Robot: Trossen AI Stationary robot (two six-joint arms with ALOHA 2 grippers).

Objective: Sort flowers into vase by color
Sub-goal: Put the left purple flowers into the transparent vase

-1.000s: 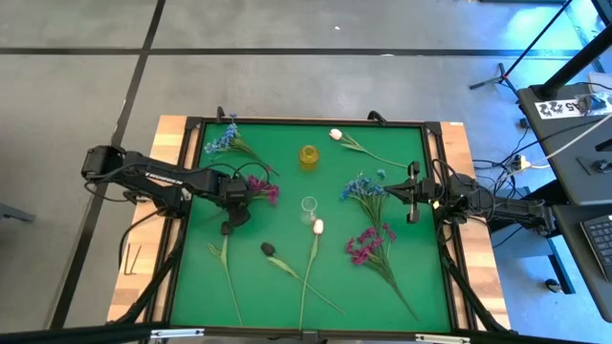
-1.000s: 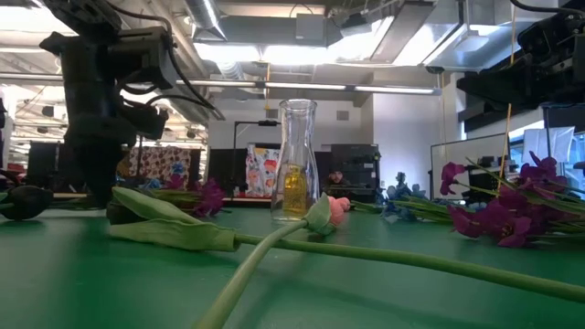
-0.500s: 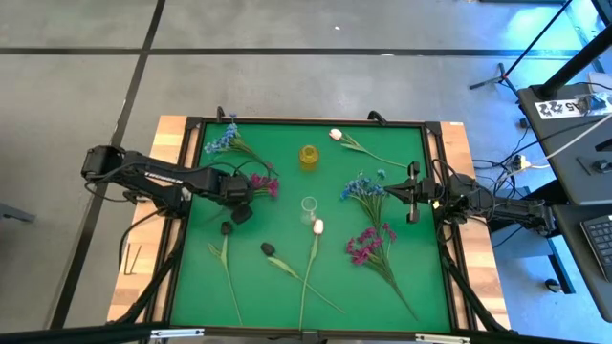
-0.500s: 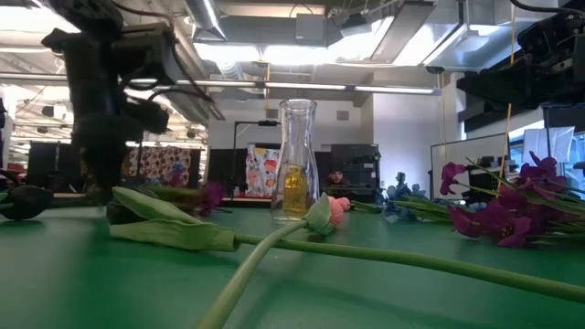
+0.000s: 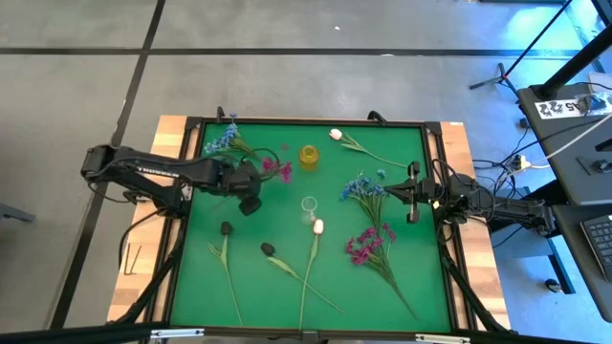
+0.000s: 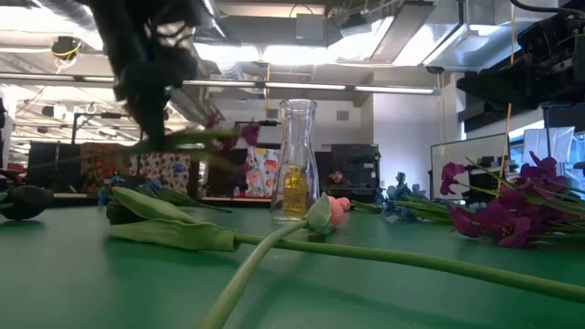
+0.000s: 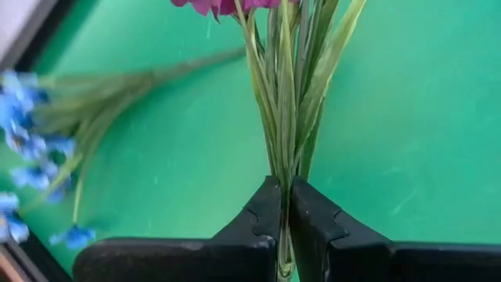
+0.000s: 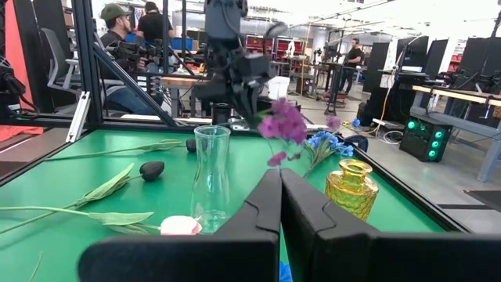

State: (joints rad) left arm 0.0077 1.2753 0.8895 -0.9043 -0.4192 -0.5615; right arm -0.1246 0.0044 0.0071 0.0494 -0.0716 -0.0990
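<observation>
Left hand [image 7: 283, 205] grips the thin green stems of a magenta artificial flower cluster [image 5: 275, 169], lifted above the green table [image 5: 421, 239] near the amber glass vase [image 5: 308, 156]. Right hand [image 8: 279, 193] waits closed at the table's right edge.

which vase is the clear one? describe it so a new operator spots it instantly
On the green table, look at the middle, where two vases stand one behind the other. The clear glass vase is the nearer one, a tall empty carafe shape with a white-pink tulip bud lying beside its base. The other, the amber vase, is short, squat and yellow, so height and lack of colour settle it.
</observation>
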